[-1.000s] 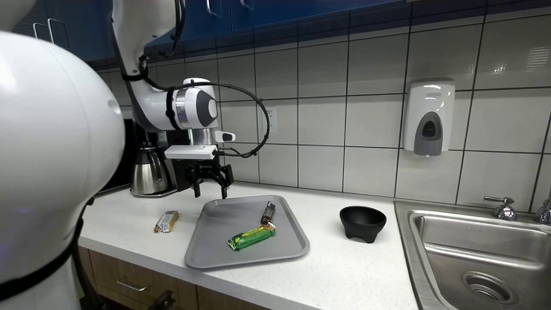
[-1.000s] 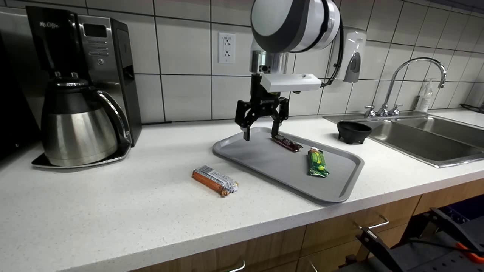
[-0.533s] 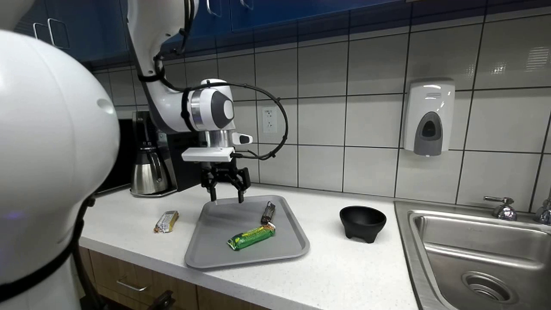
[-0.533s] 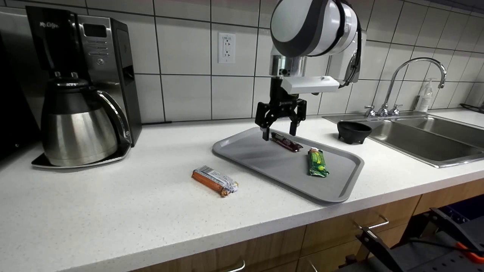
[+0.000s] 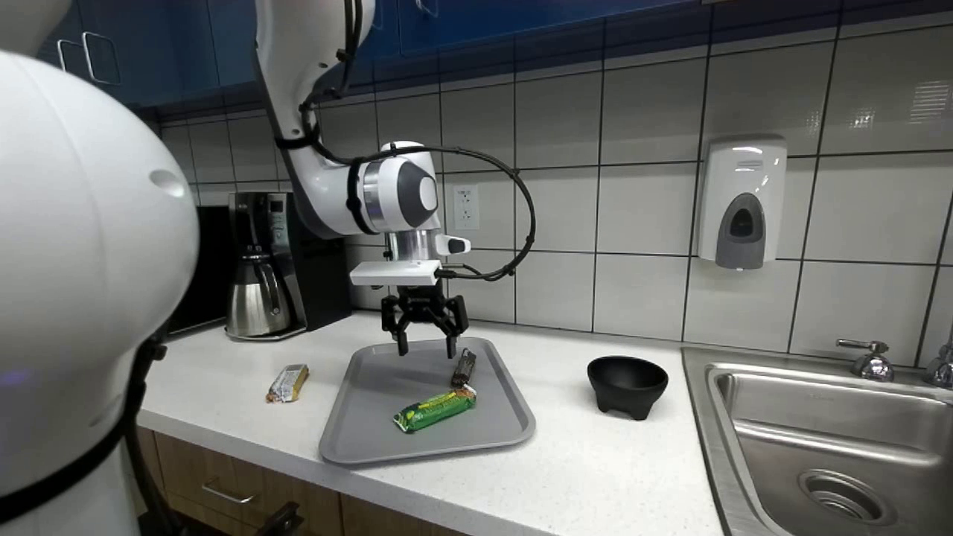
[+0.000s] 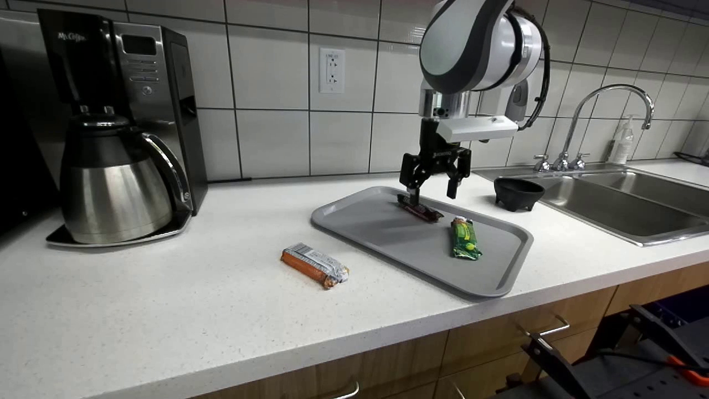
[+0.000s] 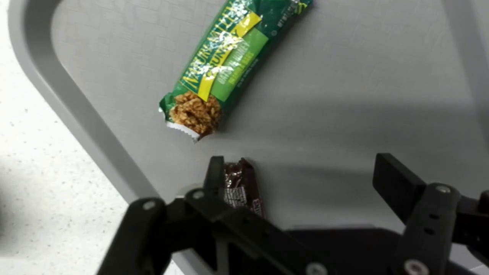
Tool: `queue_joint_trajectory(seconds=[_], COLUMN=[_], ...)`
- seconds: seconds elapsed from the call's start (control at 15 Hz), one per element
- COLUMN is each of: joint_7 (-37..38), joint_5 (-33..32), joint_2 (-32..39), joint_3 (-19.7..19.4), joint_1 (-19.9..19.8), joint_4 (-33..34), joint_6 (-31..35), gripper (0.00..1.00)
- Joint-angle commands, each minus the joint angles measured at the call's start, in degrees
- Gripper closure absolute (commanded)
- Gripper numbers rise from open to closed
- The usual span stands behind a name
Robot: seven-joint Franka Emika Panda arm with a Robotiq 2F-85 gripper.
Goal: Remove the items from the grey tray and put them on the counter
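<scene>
The grey tray [image 5: 365, 439] lies on the white counter [image 5: 588, 476]; both also show in the wrist view. A green granola bar [image 5: 435, 409] and a dark brown wrapped bar [image 5: 464, 370] lie in it. The green bar [image 7: 225, 61] is at the top of the wrist view. The brown bar [image 7: 242, 187] is partly hidden behind a finger. An orange and silver bar [image 6: 314, 265] lies on the counter beside the tray. My gripper [image 5: 426, 350] is open and empty above the tray's back part. In the wrist view, one finger of the gripper [image 7: 300, 164] overlaps the brown bar.
A black bowl [image 5: 628, 383] stands between the tray and the steel sink [image 5: 819, 447]. A coffee maker with a steel carafe [image 6: 116, 177] stands at the far side of the counter. The tiled wall [image 6: 271, 138] rises behind, with a soap dispenser [image 5: 743, 201] on it.
The gripper has moved across toward the brown bar and the sink side, staying open and above the tray, and is slightly lower. The bars, tray and bowl have not moved.
</scene>
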Motion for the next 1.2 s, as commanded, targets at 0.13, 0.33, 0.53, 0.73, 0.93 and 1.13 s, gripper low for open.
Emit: queue_joint_trajectory(seconds=[0.13,0.33,0.53,0.73,0.93,1.13], joint_7=[-0.6,-0.1,0.2,0.2,0.3,0.3], joint_5=[-2.4,-2.7,-2.6,-2.4,-2.3,-2.0], joint_2=[4.3,6.8,9.4,11.7,13.6,15.2], joint_3=[-1.5,-2.2,-2.6,-2.9,-3.1,-3.3], joint_1=[-1.2,-0.9,-0.6,-0.4,-0.2,-0.2], joint_4=[3.5,6.2,9.3,11.9,13.5,14.9], joint_6=[0.2,0.0,-0.1,-0.3,-0.3,-0.4], gripper=[0.0,0.0,0.0,0.0,0.0,0.0])
